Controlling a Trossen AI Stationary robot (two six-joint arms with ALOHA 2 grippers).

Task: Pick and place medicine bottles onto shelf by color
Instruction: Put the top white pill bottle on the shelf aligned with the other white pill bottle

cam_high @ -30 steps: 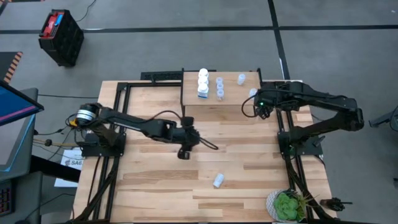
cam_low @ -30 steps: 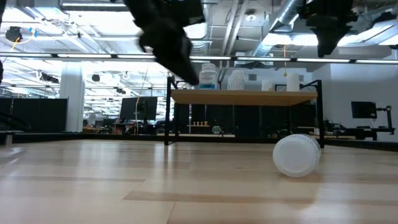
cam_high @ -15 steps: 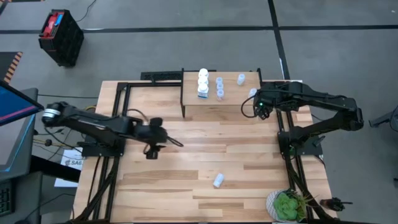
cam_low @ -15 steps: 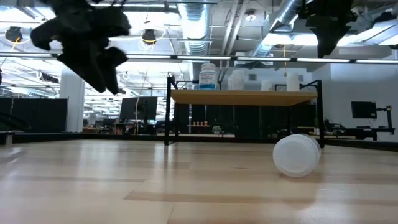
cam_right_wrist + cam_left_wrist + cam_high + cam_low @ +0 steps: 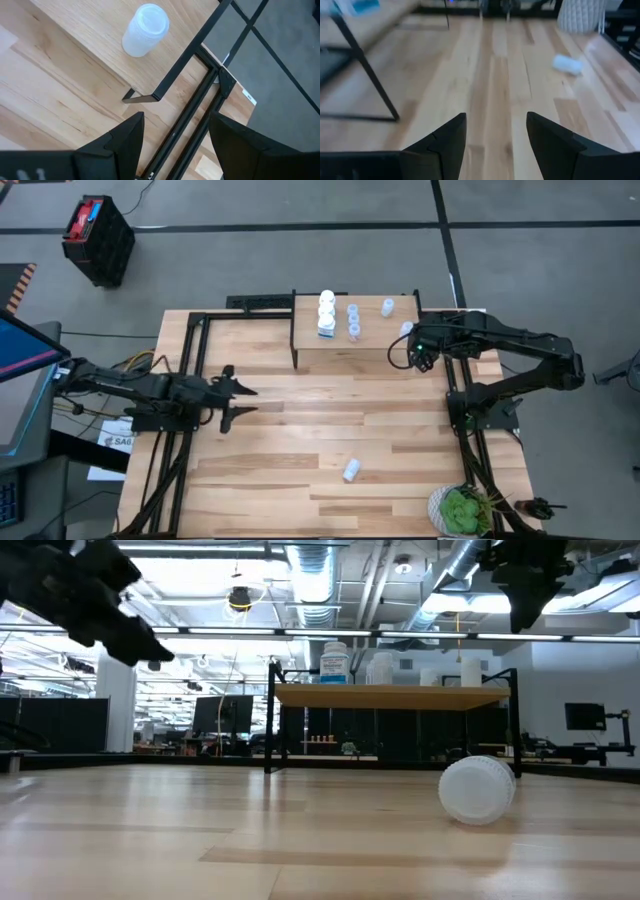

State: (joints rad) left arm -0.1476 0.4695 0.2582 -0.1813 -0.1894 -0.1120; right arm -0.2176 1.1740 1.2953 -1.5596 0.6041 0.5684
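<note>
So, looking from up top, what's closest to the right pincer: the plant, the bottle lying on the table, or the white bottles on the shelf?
From the right pincer, high view:
1. White bottles, standing across the shelf's top.
2. Lying bottle, alone on the table's near half.
3. Plant, at the table's near right corner.

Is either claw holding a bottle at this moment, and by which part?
No. The left claw and the right claw are both open and empty; nothing sits between their fingers.

Bright even overhead light; left wrist view blurred.
</note>
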